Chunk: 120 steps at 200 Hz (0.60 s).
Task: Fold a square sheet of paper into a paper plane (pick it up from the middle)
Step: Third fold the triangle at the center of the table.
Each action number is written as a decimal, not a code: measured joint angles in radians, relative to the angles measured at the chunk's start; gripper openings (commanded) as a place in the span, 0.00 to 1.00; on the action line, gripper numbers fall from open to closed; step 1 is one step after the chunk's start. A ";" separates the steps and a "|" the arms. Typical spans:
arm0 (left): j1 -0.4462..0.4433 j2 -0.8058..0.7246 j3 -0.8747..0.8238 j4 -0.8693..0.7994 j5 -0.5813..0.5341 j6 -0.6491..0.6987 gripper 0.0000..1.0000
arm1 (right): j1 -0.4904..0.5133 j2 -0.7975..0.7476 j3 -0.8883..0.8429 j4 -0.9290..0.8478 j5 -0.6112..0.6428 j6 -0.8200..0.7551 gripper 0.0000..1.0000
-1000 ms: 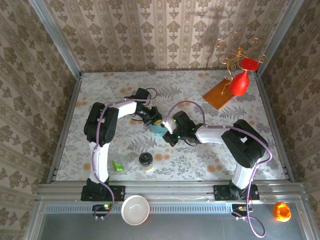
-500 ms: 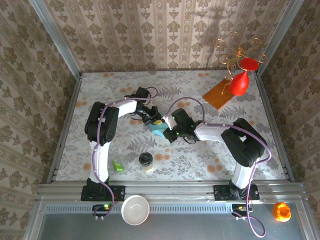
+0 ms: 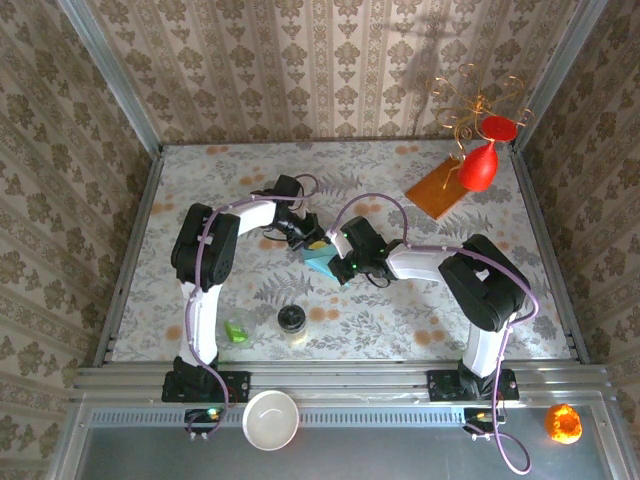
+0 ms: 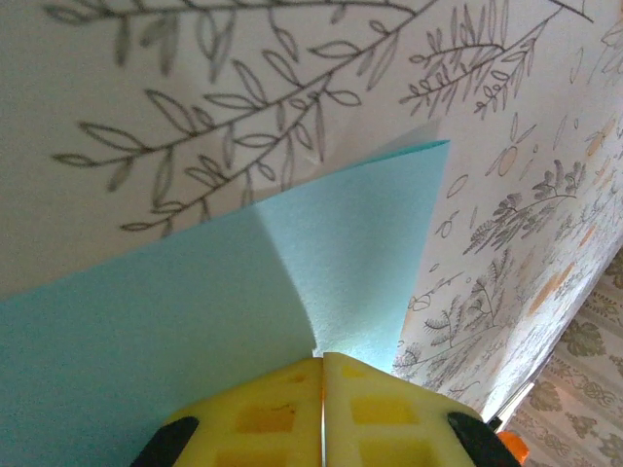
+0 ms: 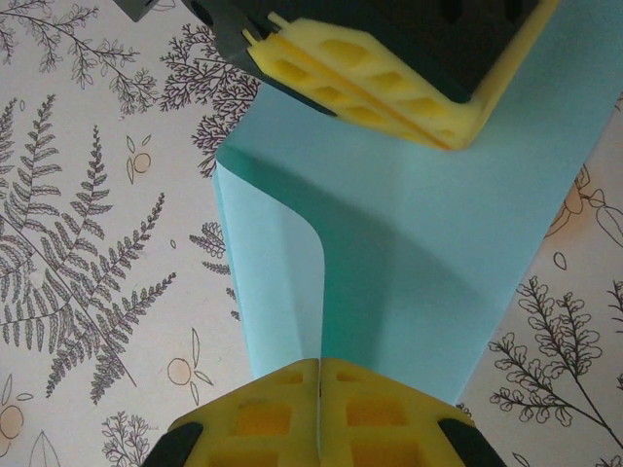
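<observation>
Bright, even light — soft shadows on the counter (image 3: 400, 310) and the square sheet of paper (image 5: 389, 243). The left wrist view's far corner blurs.

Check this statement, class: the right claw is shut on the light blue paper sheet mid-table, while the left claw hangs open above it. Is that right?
Not quite. The left claw is not open: the left wrist view shows its yellow fingers pressed together on the edge of the light blue paper sheet. The right claw is shut on the sheet, as stated.
</observation>
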<state>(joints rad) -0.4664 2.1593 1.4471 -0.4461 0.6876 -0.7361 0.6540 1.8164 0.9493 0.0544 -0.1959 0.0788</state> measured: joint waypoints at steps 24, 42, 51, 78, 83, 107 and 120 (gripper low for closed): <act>-0.003 0.001 0.000 0.000 0.004 0.003 0.10 | 0.000 0.009 0.006 -0.009 0.003 0.000 0.00; -0.004 0.001 0.000 0.000 0.005 0.004 0.10 | 0.000 0.016 0.014 -0.014 0.003 0.000 0.00; -0.004 0.002 0.000 0.000 0.005 0.004 0.10 | 0.000 0.018 0.015 -0.015 0.003 0.000 0.00; -0.004 0.002 0.000 0.000 0.007 0.005 0.10 | 0.000 0.020 0.015 -0.019 0.003 0.000 0.00; -0.004 0.002 0.000 0.000 0.008 0.005 0.10 | 0.000 0.021 0.015 -0.020 0.003 0.000 0.00; -0.004 0.002 0.000 0.000 0.008 0.006 0.10 | 0.000 0.028 0.016 -0.022 0.003 0.000 0.00; -0.004 0.002 0.000 0.000 0.008 0.008 0.10 | 0.000 0.034 0.019 -0.023 0.003 0.000 0.00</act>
<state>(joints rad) -0.4702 2.1609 1.4475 -0.4461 0.6956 -0.7284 0.6540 1.8500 0.9688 0.0319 -0.1932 0.0784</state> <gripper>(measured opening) 0.099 0.065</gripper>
